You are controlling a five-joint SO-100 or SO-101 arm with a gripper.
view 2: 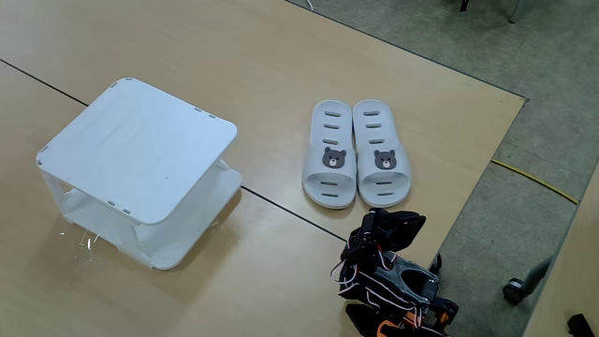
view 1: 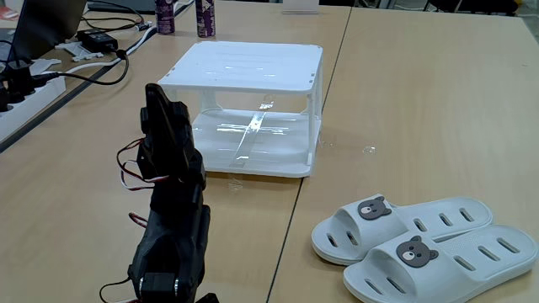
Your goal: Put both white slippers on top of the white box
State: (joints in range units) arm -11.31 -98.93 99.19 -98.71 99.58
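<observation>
1. the white slippers (view 1: 425, 244) are lying side by side and touching at the lower right of a fixed view, and at centre right of the other fixed view (view 2: 357, 166), soles down on the table (view 1: 421, 101).
2. the white box (view 1: 244, 67) is standing at upper centre of the first fixed view, well apart from the pair, its upper shelf bare.
3. the gripper (view 1: 156, 105) is sitting folded at lower left there; its fingers are closed, with nothing between them.
4. the slippers are looking light, rubbery and a bit springy, so pinching the strap edge near the bear badge (view 1: 373, 208) is probably holding better than the thick sole.
5. neither slipper is on the box yet.
</observation>
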